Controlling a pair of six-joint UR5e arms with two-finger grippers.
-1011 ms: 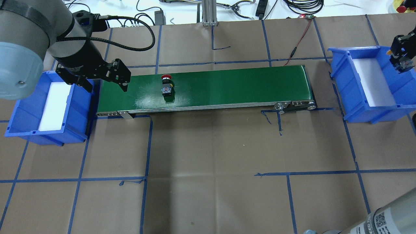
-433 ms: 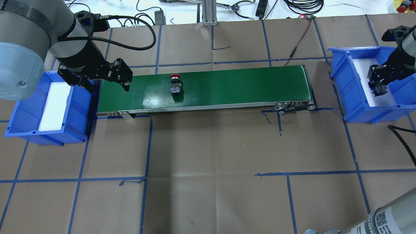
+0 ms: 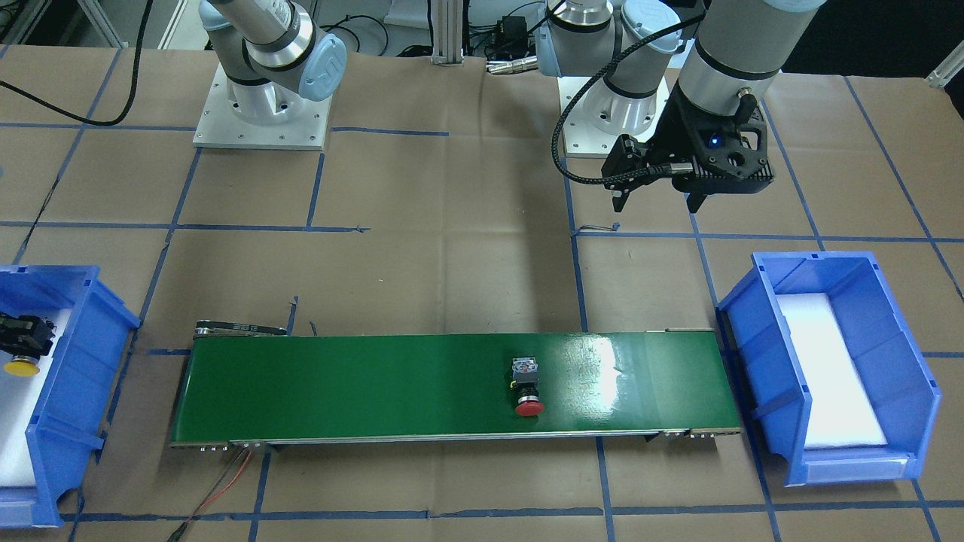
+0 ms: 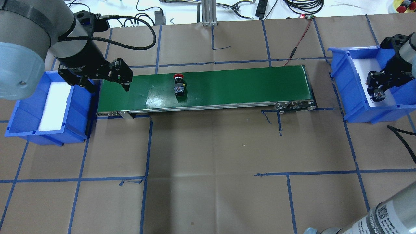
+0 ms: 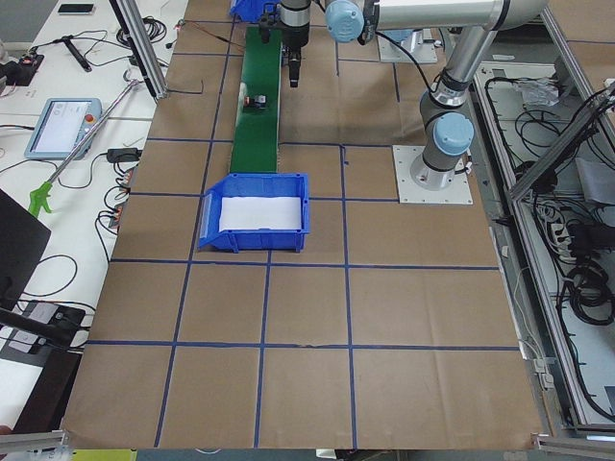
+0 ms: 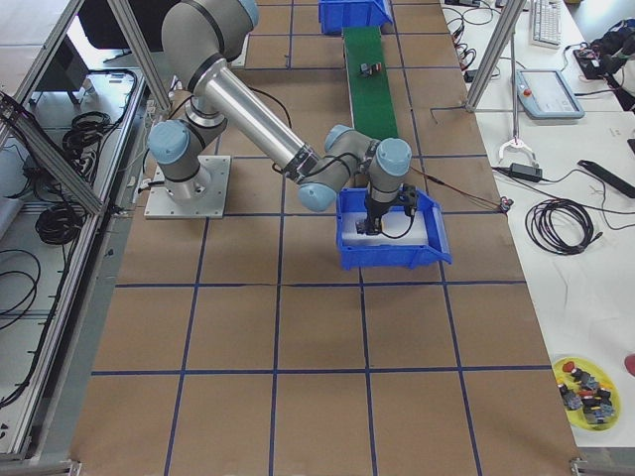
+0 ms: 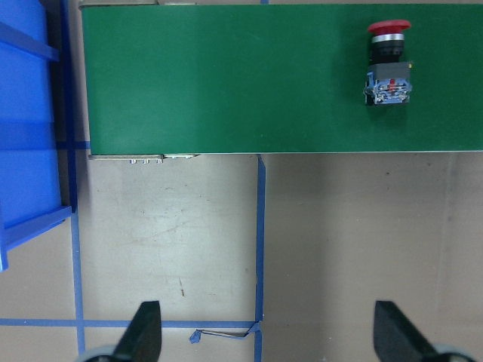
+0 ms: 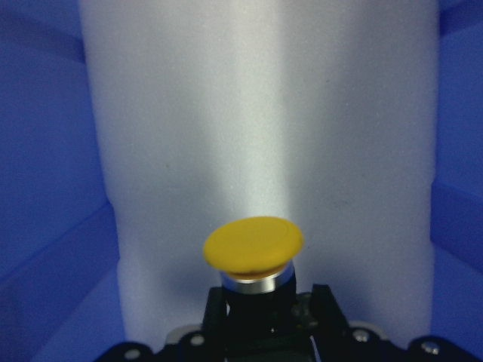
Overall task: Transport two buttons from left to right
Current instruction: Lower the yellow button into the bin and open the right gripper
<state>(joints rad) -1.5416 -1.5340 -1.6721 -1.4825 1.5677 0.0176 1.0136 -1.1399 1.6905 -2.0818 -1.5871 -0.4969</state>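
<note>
**Button Handling and Work Area**

**Position.** The red button lies on its side on the belt, a little to the left of the belt's middle, cap toward the belt's far edge. The yellow button is beyond the belt's right end, inside the right bin, gripped by its body in the right pincer, cap forward over the white foam. Whether it touches the foam cannot be told.

**Pincer state.** The right pincer is closed on the yellow button. The left pincer is spread wide and holds nothing. It hangs above the tabletop on the robot's side of the belt, near its left end.

**Handling.** Both buttons look like rigid, light plastic parts. The domed cap is smooth and would probably slip. Grip across the flat faces of the blocky body instead. Moderate force should be enough.

**Surface.** The belt is glossy green and flat. The tabletop is brown paper crossed by blue tape. The left bin sits just beyond the belt's left end.

**Room.** Cables and gear lie past the belt's far side, off the tabletop.
</note>
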